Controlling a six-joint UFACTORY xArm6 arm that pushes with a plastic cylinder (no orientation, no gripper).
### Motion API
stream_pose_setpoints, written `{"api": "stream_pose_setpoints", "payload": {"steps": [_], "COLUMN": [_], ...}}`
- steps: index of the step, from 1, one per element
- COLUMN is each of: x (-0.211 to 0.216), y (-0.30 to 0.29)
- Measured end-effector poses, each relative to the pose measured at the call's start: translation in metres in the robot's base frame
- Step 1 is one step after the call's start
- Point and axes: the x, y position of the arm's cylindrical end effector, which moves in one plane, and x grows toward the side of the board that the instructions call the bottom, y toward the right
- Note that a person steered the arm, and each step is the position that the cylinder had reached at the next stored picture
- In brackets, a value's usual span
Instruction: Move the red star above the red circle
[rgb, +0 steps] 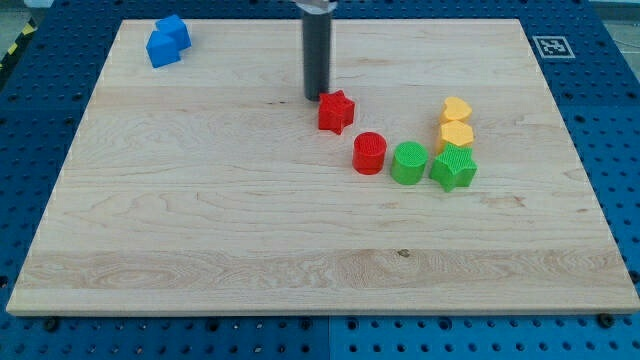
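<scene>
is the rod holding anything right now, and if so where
Nothing is held. My tip has no way to grasp; it stands on the board just to the view's left of the red star, close to its upper left edge.

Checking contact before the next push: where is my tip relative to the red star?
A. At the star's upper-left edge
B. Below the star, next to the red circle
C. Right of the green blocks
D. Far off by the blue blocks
A: my tip sits just at the upper-left of the red star.

The red star (337, 111) lies flat, just up and to the view's left of the red circle (369, 153), a short upright cylinder; they sit near, not touching.
</scene>
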Motion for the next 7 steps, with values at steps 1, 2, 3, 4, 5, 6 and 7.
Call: {"api": "stream_pose_setpoints", "payload": {"steps": [1,2,3,4,5,6,7], "x": [0.012,0.023,0.026,0.026,0.026,0.033,0.034], "y": [-0.017,-0.011,-0.001,0.024,0.025,0.025,0.025]}}
